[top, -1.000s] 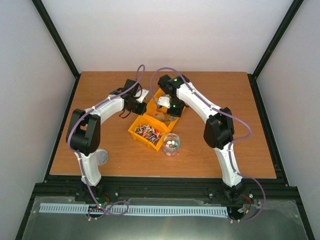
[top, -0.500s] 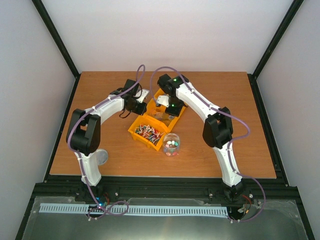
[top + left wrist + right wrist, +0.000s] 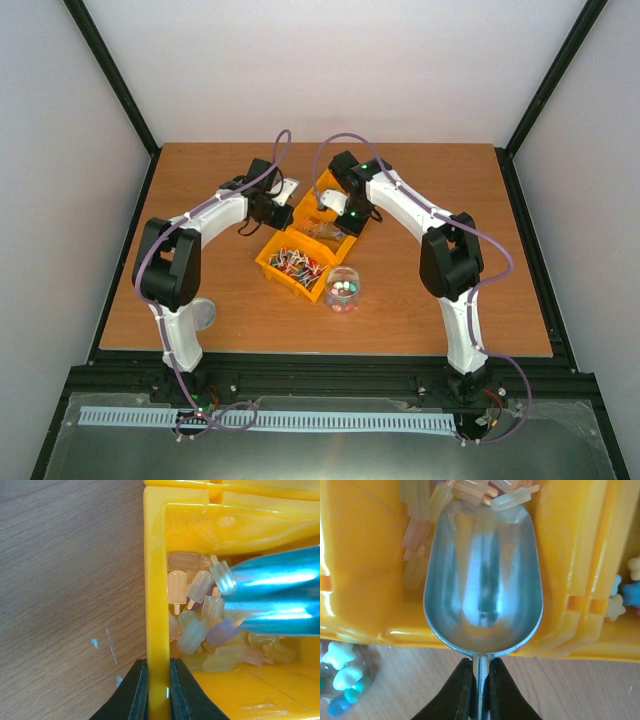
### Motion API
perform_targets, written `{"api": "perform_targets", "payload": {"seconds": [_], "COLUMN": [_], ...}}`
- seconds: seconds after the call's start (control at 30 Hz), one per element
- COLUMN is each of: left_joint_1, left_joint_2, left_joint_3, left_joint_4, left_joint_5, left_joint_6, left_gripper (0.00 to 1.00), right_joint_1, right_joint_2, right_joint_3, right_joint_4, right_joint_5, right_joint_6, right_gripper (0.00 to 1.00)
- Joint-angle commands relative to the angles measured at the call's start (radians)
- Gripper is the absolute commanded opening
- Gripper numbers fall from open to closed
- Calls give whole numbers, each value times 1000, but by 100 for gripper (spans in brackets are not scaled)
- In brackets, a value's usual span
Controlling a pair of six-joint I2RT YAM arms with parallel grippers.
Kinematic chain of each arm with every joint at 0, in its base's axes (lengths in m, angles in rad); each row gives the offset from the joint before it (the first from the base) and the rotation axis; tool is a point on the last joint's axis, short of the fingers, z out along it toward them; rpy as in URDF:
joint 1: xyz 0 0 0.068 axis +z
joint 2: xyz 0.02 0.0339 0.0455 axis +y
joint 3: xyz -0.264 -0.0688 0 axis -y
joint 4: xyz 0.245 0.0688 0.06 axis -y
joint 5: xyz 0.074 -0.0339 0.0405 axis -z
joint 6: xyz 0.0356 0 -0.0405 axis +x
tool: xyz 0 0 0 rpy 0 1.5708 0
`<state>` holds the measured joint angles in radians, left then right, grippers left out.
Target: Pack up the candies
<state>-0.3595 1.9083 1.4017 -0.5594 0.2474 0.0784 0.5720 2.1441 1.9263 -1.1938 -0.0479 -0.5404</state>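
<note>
1. The left gripper (image 3: 159, 669) is clamped tight on the side wall of the yellow bin (image 3: 155, 570). One dark finger (image 3: 134, 692) sits outside over the wooden table (image 3: 60, 580), the other inside.
2. In that bin a heap of pale popsicle-shaped candies (image 3: 200, 615), peach and cream with a touch of lilac, lies against the wall just past the fingers.
3. The right gripper (image 3: 479, 669) is squeezed onto the thin handle of the metal scoop (image 3: 482, 580). The bowl points into the same bin with bare shiny metal showing, and its tip touches the heap.
4. In the left wrist view the scoop comes in from the right edge and lies over part of the heap.
5. From above, both arms arch in toward mid-table and both grippers meet at the far bin.
6. A second yellow bin (image 3: 270, 257) touches it on the near side, holding mixed red, white and dark sweets (image 3: 293, 264). Their shapes are too small to tell.
7. The clear jar (image 3: 343, 288) stands upright on the table just beside that near bin's right corner.
8. Mint, white and blue jar candies (image 3: 342, 672) sit inside it, seen at the right wrist view's lower left.
9. At that view's right edge, a neighbouring bin (image 3: 600, 630) holds cream and blue star-like candies (image 3: 626, 591).
10. A grey round disc (image 3: 205, 313) lies on the table beside the left arm.
</note>
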Motion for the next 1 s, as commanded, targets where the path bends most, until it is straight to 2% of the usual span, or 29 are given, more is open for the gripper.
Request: {"api": "perform_targets", "payload": {"seconds": [0.0, 0.13, 0.37, 0.53, 0.97], "left_joint_1": [-18, -16, -20, -28, 4], "left_joint_2": [10, 14, 18, 14, 29], "left_joint_3": [-15, -6, -9, -20, -13], "left_joint_4": [3, 4, 17, 28, -3], "left_joint_5": [62, 64, 86, 118, 203], "left_joint_6": [62, 64, 64, 76, 119], "left_gripper": [1, 1, 1, 1, 1], "right_joint_1": [-43, -43, 11, 35, 10], "right_joint_2": [52, 32, 113, 139, -120], "right_joint_3": [-26, -30, -32, -34, -502], "right_joint_4": [-20, -54, -8, 67, 698], "right_joint_5": [-66, -45, 6, -69, -265], "right_joint_6": [-17, -29, 6, 62, 156], "right_gripper": [3, 3, 3, 3, 3]}}
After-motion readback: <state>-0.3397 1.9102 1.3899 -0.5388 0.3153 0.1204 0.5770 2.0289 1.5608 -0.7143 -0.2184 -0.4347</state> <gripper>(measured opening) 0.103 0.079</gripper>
